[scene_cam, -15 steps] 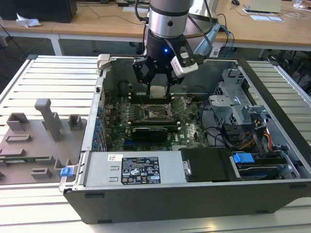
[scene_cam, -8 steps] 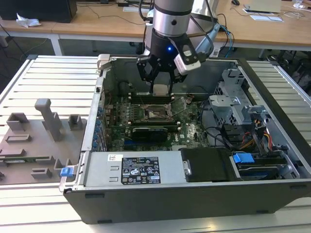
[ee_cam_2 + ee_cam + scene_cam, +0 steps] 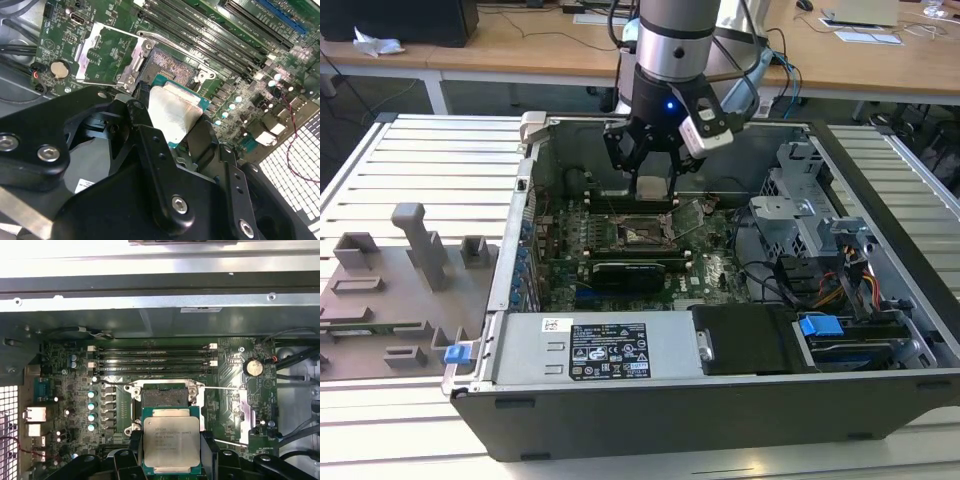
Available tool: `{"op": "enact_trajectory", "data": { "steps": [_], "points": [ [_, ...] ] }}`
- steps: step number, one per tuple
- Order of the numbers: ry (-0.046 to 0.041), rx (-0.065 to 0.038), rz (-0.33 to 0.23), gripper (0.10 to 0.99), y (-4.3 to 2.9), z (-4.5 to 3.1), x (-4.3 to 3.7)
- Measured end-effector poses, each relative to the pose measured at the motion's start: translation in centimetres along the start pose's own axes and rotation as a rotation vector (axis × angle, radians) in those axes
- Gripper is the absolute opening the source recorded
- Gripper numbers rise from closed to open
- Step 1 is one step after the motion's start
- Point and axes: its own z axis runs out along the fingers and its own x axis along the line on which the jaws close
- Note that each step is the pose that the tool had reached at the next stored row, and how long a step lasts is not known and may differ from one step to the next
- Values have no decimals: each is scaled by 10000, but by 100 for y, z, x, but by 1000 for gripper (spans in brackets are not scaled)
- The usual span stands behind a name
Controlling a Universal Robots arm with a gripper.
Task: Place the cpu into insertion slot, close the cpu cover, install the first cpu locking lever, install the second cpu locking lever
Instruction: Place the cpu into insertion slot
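Counter (image 3: 430, 150): slatted metal; a grey tray (image 3: 390, 290) sits at the exterior view's left, with the open case (image 3: 720, 400) beside it.
Board (image 3: 710, 270): green, lying flat inside the case.
Pincer (image 3: 652, 190): hangs over the board, closed on the cpu; its dark fingers (image 3: 207, 447) press two opposite edges of the chip.
Cpu (image 3: 171, 442): silver top up and held clear of the board. In both wrist views it overlaps one edge of the slot and is not seated.
Slot (image 3: 165, 396): dark, uncovered, with nothing in it.
Cover (image 3: 244, 415): swung open to one side of the slot, with the board showing through its window in the second wrist view.
Levers (image 3: 222, 388): thin wires, unlatched.
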Motion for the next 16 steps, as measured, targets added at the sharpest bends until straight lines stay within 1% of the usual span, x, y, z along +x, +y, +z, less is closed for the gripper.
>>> {"op": "enact_trajectory", "data": {
  "steps": [9, 13, 16],
  "points": [
    [1, 1, -1, 545, -7, 131, -3],
    [1, 1, -1, 545, -8, 159, -3],
    [1, 2, -1, 545, -8, 161, -3]
  ]
}}
